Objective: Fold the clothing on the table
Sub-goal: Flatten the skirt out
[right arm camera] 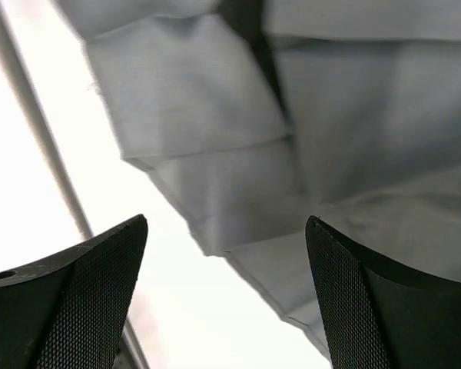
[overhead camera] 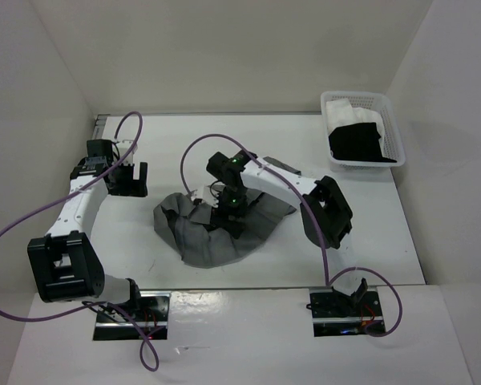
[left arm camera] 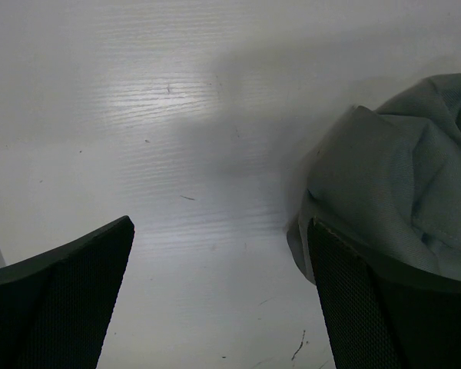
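Note:
The clothing, a grey pleated skirt (overhead camera: 216, 233), lies crumpled in a heap at the middle of the white table (overhead camera: 369, 233). My right gripper (overhead camera: 231, 210) hangs over the heap's upper middle, pointing down. In the right wrist view the right gripper (right arm camera: 227, 292) is open, and pleats and a hem edge of the skirt (right arm camera: 307, 154) lie below and beyond its jaws. My left gripper (overhead camera: 128, 180) stands open to the left of the heap, apart from it. In the left wrist view the left gripper (left arm camera: 219, 300) has only bare table between its fingers, and a fold of the skirt (left arm camera: 392, 177) lies just beyond the right fingertip.
A small white basket (overhead camera: 394, 132) at the far right corner holds a black garment (overhead camera: 354, 144) and a white one (overhead camera: 349, 110). White walls close in the table on three sides. A thin metal rail (overhead camera: 224, 114) runs along the far edge.

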{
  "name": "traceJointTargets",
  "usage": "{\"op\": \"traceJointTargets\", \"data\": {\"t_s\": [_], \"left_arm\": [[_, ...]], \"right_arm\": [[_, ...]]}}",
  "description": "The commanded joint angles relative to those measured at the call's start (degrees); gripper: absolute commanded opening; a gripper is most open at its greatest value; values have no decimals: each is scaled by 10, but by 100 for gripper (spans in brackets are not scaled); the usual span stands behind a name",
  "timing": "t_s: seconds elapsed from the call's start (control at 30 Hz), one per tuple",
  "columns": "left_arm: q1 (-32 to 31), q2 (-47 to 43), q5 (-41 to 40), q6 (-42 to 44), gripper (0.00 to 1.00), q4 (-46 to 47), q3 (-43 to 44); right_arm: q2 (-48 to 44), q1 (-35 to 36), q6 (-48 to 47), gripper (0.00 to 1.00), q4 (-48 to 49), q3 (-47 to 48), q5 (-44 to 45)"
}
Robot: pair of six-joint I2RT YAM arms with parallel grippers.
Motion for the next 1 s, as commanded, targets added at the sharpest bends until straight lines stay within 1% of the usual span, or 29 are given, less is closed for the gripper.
{"op": "traceJointTargets", "data": {"t_s": [0.0, 0.1, 0.13, 0.23, 0.37, 0.5, 0.63, 0.8, 0.93, 0.97], "left_arm": [[-1, -21, 4, 13, 100, 8, -7], [-1, -21, 4, 13, 100, 8, -12], [-1, -27, 4, 13, 100, 8, -12], [-1, -27, 4, 8, 100, 13, -17], [-1, -38, 4, 8, 100, 18, -17], [-1, -43, -1, 8, 100, 24, -23], [-1, -43, -13, 2, 100, 29, -23], [-1, -54, -51, -9, 100, 34, -28], [-1, -59, -84, -20, 100, 46, -34], [-1, -59, -91, -20, 100, 46, -34]], "right_arm": [[3, 15, -18, 87, -46, 6, -30], [-3, 27, -4, 86, -38, -19, -48], [-9, 27, 2, 84, -29, -27, -54], [-26, 40, 30, 84, 17, -65, -54], [-26, 52, 61, 84, 38, -88, -69], [-32, 71, 96, 84, 77, -107, -39], [-38, 77, 124, 84, 111, -125, -39], [-38, 89, 206, 84, 210, -168, 31], [-18, 94, 255, 84, 248, -180, 115], [-13, 94, 261, 82, 255, -180, 126]]}}
